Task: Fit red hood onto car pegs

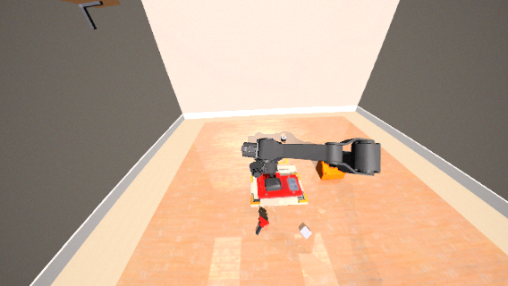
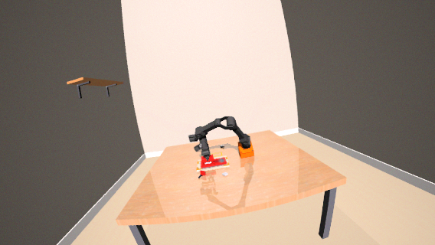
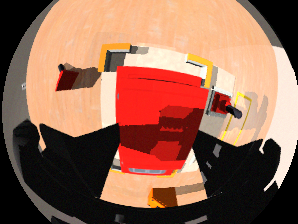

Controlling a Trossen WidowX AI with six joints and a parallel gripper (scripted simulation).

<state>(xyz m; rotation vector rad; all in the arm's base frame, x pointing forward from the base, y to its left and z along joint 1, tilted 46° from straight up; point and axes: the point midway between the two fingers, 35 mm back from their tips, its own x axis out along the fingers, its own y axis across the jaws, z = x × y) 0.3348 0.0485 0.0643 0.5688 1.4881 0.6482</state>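
My gripper (image 1: 269,178) (image 2: 206,156) (image 3: 158,129) points straight down and is shut on the red hood (image 1: 265,189) (image 3: 157,99), one finger on each side of it. The hood is low over the toy car (image 1: 292,184) in the cream jig (image 1: 286,202) (image 3: 200,64), at the car's left end. In the wrist view the hood hides the deck, the pegs and the engine below it. I cannot tell whether the hood touches the deck or whether the pegs are in the holes. In the exterior view the car and hood (image 2: 212,159) show only as one small red patch.
A small red and black part (image 1: 263,221) (image 3: 75,78) lies on the table just in front of the jig. A small white cube (image 1: 306,231) (image 2: 225,174) lies to its right. The arm's orange base (image 1: 330,172) (image 2: 245,150) stands right of the jig.
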